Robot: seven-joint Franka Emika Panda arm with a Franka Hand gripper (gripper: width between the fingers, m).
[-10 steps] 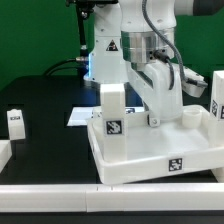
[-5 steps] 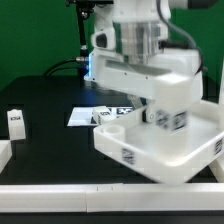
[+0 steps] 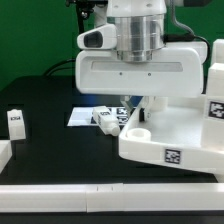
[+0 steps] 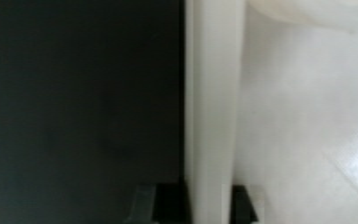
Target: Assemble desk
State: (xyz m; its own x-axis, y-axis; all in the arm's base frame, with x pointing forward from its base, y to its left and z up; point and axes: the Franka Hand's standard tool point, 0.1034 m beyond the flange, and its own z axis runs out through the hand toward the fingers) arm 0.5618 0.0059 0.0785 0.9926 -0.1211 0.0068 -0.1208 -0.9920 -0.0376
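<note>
My gripper [image 3: 137, 58] is shut on the rim of the white desk tabletop [image 3: 170, 135] and holds it tilted at the exterior view's right, one broad wall turned to the camera. In the wrist view the rim [image 4: 211, 100] runs straight between my two dark fingers [image 4: 165, 200], the gripper [image 4: 202, 200] closed on it. One tagged leg [image 3: 214, 80] stands upright on the tabletop's right corner. A loose tagged leg [image 3: 14, 122] stands on the black table at the left. A small tagged part [image 3: 107, 118] lies by the tabletop's left edge.
The marker board [image 3: 82, 117] lies flat behind the tabletop, partly hidden. White border rails run along the front [image 3: 60, 172] and the left edge [image 3: 4, 152]. The arm's base stands behind, before a green backdrop.
The tabletop has swung toward the exterior view's right and turned in my grip. The leg that stood on its left corner is now at the right. The loose leg at the left has not moved.
</note>
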